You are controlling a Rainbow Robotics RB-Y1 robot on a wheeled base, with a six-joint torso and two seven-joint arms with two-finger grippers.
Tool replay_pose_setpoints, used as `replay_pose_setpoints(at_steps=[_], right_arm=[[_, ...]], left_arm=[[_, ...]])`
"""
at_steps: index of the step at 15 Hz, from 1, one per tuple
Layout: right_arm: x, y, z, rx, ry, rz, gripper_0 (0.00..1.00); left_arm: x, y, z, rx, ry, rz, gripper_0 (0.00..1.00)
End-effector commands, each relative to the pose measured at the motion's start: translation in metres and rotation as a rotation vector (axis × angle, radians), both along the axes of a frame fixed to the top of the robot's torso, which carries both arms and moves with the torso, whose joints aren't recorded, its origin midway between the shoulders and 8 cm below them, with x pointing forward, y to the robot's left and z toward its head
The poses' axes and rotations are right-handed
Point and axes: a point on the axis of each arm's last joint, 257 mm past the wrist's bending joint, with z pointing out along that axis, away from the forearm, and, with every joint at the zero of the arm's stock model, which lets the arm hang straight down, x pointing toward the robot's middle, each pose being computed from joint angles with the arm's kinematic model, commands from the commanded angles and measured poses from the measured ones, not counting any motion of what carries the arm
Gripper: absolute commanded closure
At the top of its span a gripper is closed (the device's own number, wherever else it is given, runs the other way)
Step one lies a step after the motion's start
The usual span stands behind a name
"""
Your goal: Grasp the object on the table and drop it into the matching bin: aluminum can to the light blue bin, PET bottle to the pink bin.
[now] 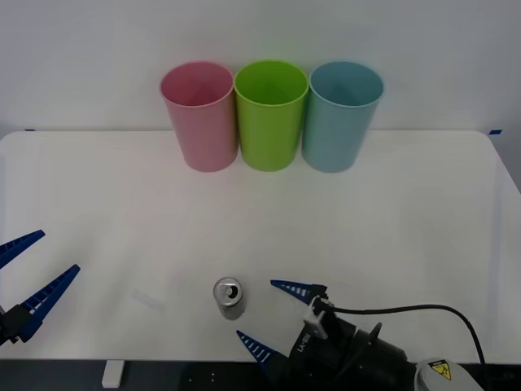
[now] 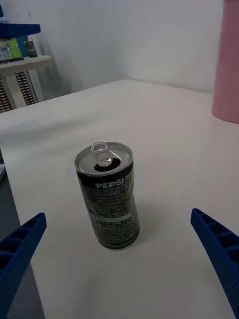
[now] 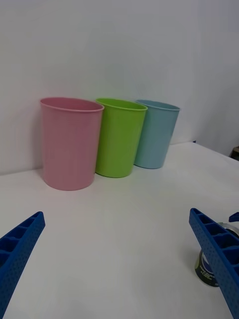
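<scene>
The aluminum can (image 1: 229,297) is standing upright on the table (image 1: 407,220), near the front edge and a little left of centre, its silver top with the pull tab facing up and its dark printed side reading PEPSI in the right wrist view. Nothing is gripping it yet, so the grasp is not yet done. The right gripper (image 1: 273,312) is sitting just beside the can, its blue ribbed fingers spread wide and pointing toward it; in the right wrist view the can is lying ahead of the gap, apart from both fingers. The left gripper (image 1: 32,273) is waiting at the table's front left edge, well apart from the can, and is likewise spread wide. At the far side the pink bin (image 1: 200,116), a lime green bin (image 1: 270,114) and the light blue bin (image 1: 340,116) are standing in a touching row. By my reading, closing on the can, the lift, the carry to the light blue bin and the drop all remain.
</scene>
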Motion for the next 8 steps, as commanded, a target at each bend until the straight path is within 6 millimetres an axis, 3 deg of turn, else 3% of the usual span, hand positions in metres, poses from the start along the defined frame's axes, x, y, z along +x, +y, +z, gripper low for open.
replay_pose_setpoints(at_steps=[1,8], right_arm=[[0.007,0.015,-0.009,-0.005,0.007,0.017,0.0],[0.026,0.048,-0.019,-0.016,0.007,0.02,0.0]], left_arm=[[0.0,0.0,0.0,0.0,0.0,0.0,0.0],[0.0,0.0,0.0,0.0,0.0,0.0,0.0]])
